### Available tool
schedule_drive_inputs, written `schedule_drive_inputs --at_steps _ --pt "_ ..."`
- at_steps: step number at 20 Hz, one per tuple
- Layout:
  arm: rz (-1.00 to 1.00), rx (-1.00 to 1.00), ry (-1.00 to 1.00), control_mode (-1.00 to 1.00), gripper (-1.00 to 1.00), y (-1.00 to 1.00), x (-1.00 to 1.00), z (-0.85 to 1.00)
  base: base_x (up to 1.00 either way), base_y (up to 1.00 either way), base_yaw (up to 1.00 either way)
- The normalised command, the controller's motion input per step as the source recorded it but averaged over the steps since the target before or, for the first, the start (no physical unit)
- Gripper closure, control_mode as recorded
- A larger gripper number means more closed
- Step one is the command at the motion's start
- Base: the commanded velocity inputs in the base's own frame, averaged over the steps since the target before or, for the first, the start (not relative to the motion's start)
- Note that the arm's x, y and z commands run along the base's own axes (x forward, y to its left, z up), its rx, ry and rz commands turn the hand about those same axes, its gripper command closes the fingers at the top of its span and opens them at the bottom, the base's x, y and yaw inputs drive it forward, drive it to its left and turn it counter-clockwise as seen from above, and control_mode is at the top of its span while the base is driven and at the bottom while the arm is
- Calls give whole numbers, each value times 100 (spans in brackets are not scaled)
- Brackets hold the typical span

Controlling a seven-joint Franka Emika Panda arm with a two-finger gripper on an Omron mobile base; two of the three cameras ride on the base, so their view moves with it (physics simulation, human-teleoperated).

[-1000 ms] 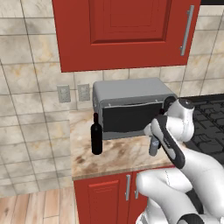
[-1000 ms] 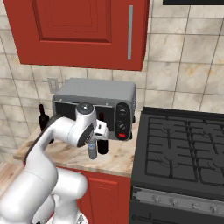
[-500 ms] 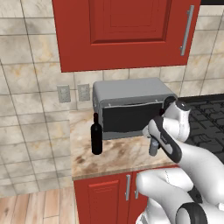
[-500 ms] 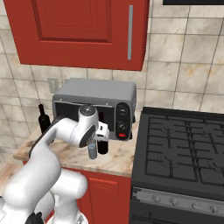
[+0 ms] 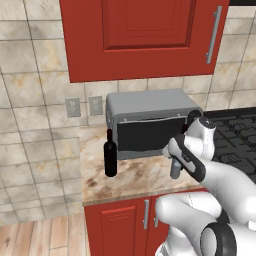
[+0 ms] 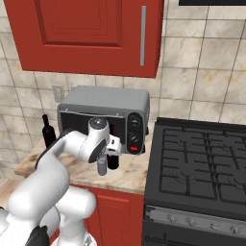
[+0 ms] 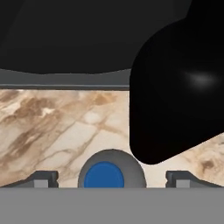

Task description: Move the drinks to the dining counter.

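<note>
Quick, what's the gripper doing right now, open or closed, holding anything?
Gripper: open, holding nothing; the water bottle's blue cap sits between its fingertips, not yet gripped.

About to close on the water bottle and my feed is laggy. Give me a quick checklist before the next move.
1. Gripper jaws wide open: ok.
2. Small clear plastic water bottle with blue cap centred between the fingertips: ok.
3. Bottle upright on the marbled countertop: ok.
4. Clearance from the tall black wine bottle close beside the gripper: not ok, very near.
5. Second black wine bottle left of the grey toaster oven, clear of the arm: ok.
6. Grip depth: cannot tell.
</note>
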Motion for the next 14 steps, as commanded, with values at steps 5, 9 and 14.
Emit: schedule_drive_inputs --at_steps 5,9,14 --pt "0 0 0 -100 100 0 0 -14 0 0 0" --pt "0 0 0 -100 100 0 0 0 0 0 0" --pt "1 0 -2 -100 100 0 -6 17 0 0 0"
